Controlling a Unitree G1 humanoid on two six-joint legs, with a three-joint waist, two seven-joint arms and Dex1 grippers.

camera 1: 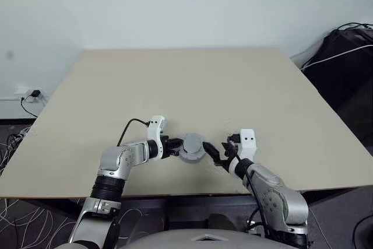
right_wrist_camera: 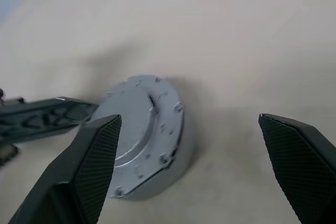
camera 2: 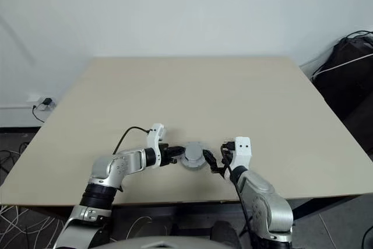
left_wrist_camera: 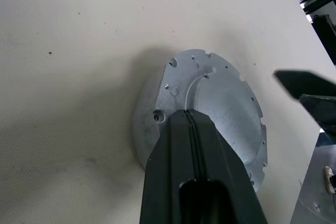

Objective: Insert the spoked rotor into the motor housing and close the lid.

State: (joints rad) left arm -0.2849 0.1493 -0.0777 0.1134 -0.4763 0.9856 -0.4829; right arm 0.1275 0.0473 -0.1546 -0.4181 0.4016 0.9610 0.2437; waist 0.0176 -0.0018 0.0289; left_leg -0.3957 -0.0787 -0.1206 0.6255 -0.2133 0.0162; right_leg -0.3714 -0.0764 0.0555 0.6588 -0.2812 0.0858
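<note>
Left wrist view: clenched left gripper (left_wrist_camera: pixel 190 115) on unmarked lid (left_wrist_camera: pixel 220 108); right gripper (right_wrist_camera: pixel 189 129) spread, empty.

My two head cameras look down from up high at the table (camera 1: pixel 233 86), far back. My left wrist camera sits very close above the lid (left_wrist_camera: pixel 220 103). My right wrist camera looks at that same lid from the other side, near.
</note>
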